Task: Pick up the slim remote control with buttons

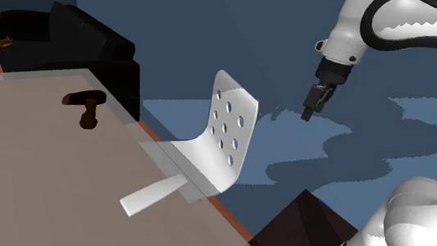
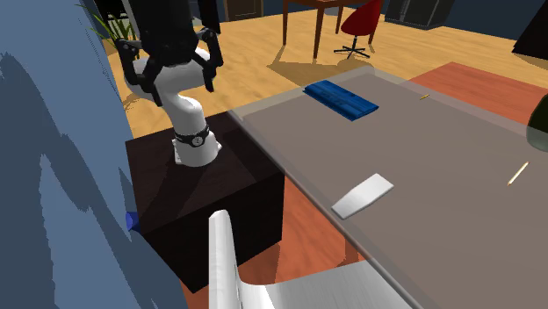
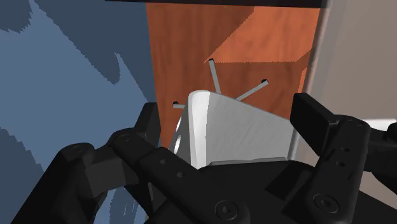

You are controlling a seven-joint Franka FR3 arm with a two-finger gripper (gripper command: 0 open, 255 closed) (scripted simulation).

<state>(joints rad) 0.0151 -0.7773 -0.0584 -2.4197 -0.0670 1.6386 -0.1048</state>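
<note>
The slim remote is drawn as a plain white flat slab. It lies on the grey-brown table close to its near edge, beside the white chair. In the second exterior view the remote also lies by the table's edge. My gripper hangs high over the floor, off the table, to the shoulder view's right of the chair and far from the remote. In the second exterior view the gripper has its fingers spread wide. In the wrist view the gripper is open, with nothing held and the chair below it.
A white chair with holes in its back stands against the table edge, between gripper and remote. On the table are a dark red-brown tool, a blue flat item and a pencil. A black sofa stands behind.
</note>
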